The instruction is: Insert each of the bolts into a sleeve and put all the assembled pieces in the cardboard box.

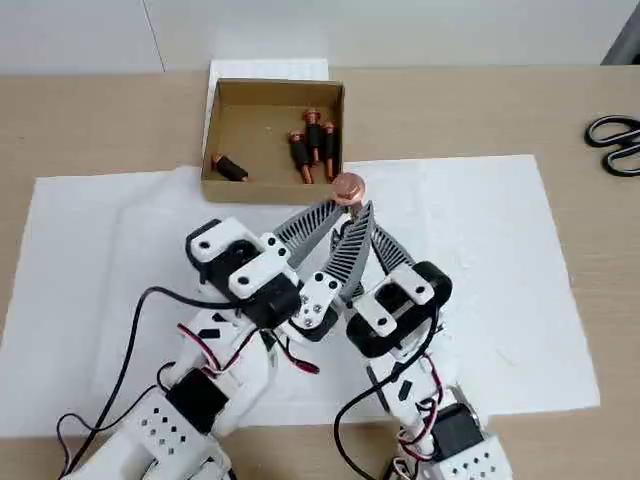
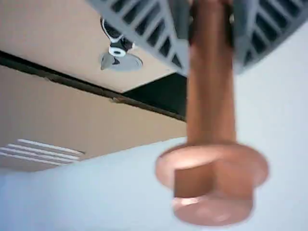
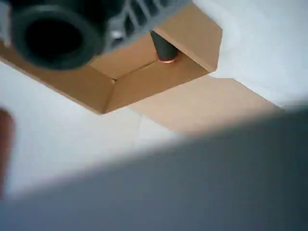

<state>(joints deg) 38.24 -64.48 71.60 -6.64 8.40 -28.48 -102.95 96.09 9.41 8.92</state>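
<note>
A copper bolt (image 1: 348,187) (image 2: 211,144) is held by its shank in my left gripper (image 1: 336,214) (image 2: 211,26), which is shut on it, hex head out. My right gripper (image 1: 368,230) meets it from the other side, just in front of the cardboard box (image 1: 272,87). A black sleeve (image 3: 53,36) sits in the right gripper, its hollow end open toward the wrist camera. The box (image 3: 144,79) holds several assembled pieces (image 1: 312,145), one apart at its near left corner (image 1: 230,167). One of these pieces (image 3: 163,48) leans on the box wall in the right wrist view.
White paper (image 1: 480,260) covers the middle of the wooden table (image 1: 90,120). Scissors (image 1: 615,143) lie at the far right edge. Both arms and their cables (image 1: 150,310) fill the near middle.
</note>
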